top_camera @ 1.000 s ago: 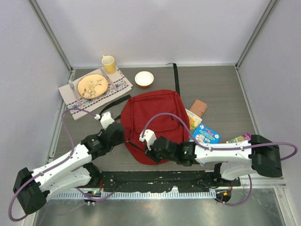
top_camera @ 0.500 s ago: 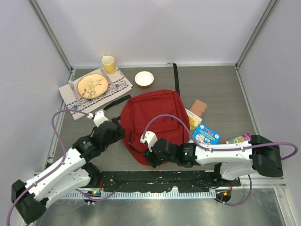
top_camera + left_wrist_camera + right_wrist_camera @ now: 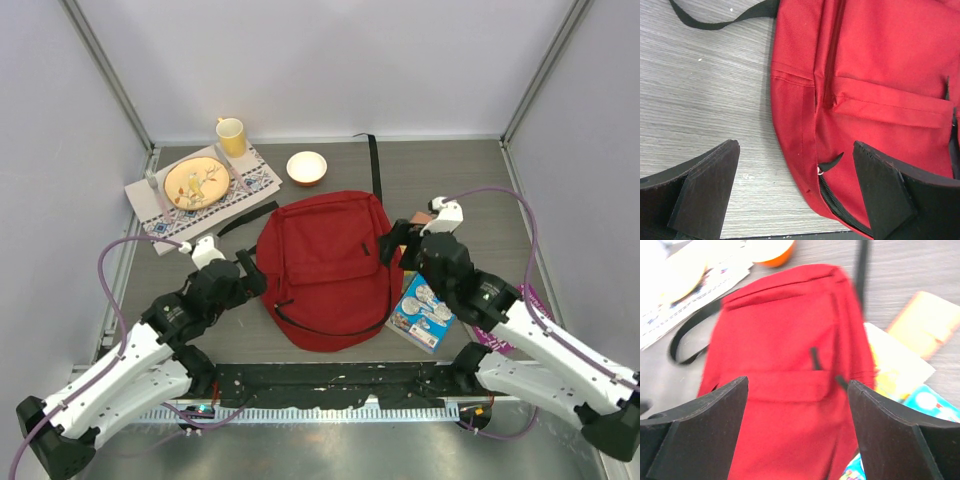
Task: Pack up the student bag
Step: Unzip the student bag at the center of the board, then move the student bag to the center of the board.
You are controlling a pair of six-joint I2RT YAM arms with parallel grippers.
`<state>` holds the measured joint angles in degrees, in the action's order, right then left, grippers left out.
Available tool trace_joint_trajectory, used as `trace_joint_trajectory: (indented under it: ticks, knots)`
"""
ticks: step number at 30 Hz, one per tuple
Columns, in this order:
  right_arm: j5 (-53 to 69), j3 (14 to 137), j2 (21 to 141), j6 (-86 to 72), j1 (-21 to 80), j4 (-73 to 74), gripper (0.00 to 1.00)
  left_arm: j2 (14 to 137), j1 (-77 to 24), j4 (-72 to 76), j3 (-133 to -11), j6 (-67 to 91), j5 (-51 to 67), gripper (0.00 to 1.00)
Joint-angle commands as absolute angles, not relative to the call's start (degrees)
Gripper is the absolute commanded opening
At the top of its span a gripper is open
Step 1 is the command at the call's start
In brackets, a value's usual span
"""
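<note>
On a grey desk [image 3: 470,190] ringed by white walls [image 3: 330,60], the student bag [image 3: 325,265] is laid flat at centre; left fingers [image 3: 700,195] and right fingers [image 3: 890,435] are held spread, empty, flanking it, apparently for opening.

Right gripper [image 3: 393,243] now sits beside the bag's [image 3: 325,265] far right side, off its near edge; blue book [image 3: 423,312] lies nearer the bases, turned; left gripper [image 3: 250,272] sits slightly farther left.

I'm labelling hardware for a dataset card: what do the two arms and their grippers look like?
The left arm and right arm are white shells with black joints, each trailing a lilac cable. The left gripper and right gripper have black wedge-shaped fingers.
</note>
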<state>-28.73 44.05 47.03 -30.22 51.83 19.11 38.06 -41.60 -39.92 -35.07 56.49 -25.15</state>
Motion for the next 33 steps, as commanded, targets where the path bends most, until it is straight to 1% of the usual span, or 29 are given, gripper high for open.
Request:
trace_joint_trajectory:
  ticks: [1, 2, 5, 7, 12, 15, 16, 18, 21, 22, 24, 25, 27, 33]
  knots:
    - [-20.6, 42.2, 50.9, -35.9, 36.4, 25.1, 0.86, 38.7, -41.5, -39.0, -38.6, 55.3, -23.3, 1.00]
    - [-16.0, 41.8, 53.2, -35.8, 34.1, 25.0, 0.86, 38.8, -41.4, -38.7, -38.8, 55.2, -22.8, 1.00]
    - [-9.2, 40.5, 56.2, -33.5, 27.7, 21.6, 0.86, 39.4, -41.4, -38.6, -39.0, 55.0, -21.9, 1.00]
    - [-8.4, 39.4, 58.3, -33.0, 27.1, 18.1, 0.86, 39.3, -41.4, -38.3, -38.8, 55.3, -21.8, 1.00]
    - [-4.6, 40.1, 65.8, -32.3, 24.7, 16.4, 0.84, 39.0, -41.4, -36.4, -38.1, 55.5, -19.8, 1.00]
    - [-0.8, 39.5, 68.9, -31.5, 24.7, 14.6, 0.77, 39.4, -41.4, -36.5, -38.1, 54.8, -18.9, 1.00]
    - [0.0, 39.1, 69.3, -30.9, 24.7, 13.2, 0.69, 39.5, -41.5, -36.6, -38.1, 54.8, -18.5, 1.00]
    - [2.6, 38.3, 69.5, -30.2, 24.8, 11.8, 0.64, 39.5, -41.4, -36.8, -38.0, 54.6, -18.2, 1.00]
    - [5.2, 38.8, 71.1, -28.3, 24.7, 10.9, 0.52, 39.5, -41.5, -36.7, -37.5, 54.5, -17.8, 1.00]
    - [7.4, 38.9, 71.6, -27.5, 24.7, 10.6, 0.45, 39.5, -41.4, -36.7, -37.4, 54.5, -17.7, 1.00]
    - [9.8, 39.5, 73.2, -25.9, 24.7, 9.4, 0.37, 39.5, -41.4, -36.6, -37.4, 54.4, -17.5, 1.00]
    - [11.1, 39.6, 73.7, -25.6, 24.9, 8.4, 0.28, 39.6, -41.4, -36.6, -37.3, 54.3, -17.4, 1.00]
    - [15.0, 40.2, 75.3, -24.3, 24.9, 7.1, 0.19, 39.8, -41.4, -36.8, -37.4, 54.1, -17.3, 1.00]
    - [14.4, 45.1, 78.5, -19.7, 29.3, 6.8, 0.20, 38.9, -41.4, -38.1, -38.2, 53.0, -17.1, 1.00]
